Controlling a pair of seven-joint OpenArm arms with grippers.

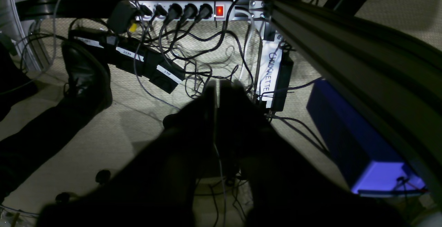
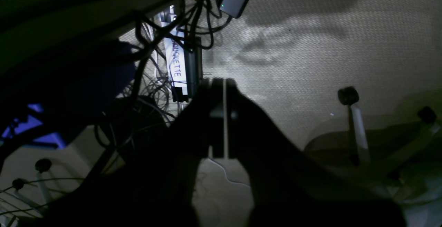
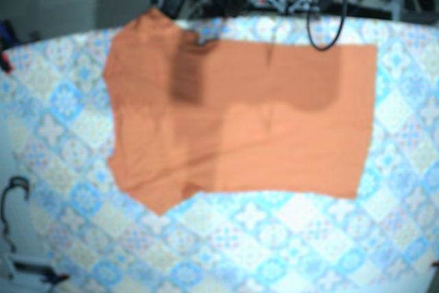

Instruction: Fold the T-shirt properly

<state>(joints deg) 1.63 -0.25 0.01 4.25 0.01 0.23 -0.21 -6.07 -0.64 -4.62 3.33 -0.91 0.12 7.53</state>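
The bench wore a cloth with blue and white tile shapes. In the left wrist view, a white power strip with a red switch lay on the floor at twelve o'clock. A black shoe stood at nine o'clock and a blue box at four o'clock. Black cables lay tangled between them, beside a white label.

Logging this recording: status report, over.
Left pincer shut, empty, over floor cables. Right pincer shut, empty. Orange T-shirt spread flat on patterned tablecloth. Nothing lying on it.
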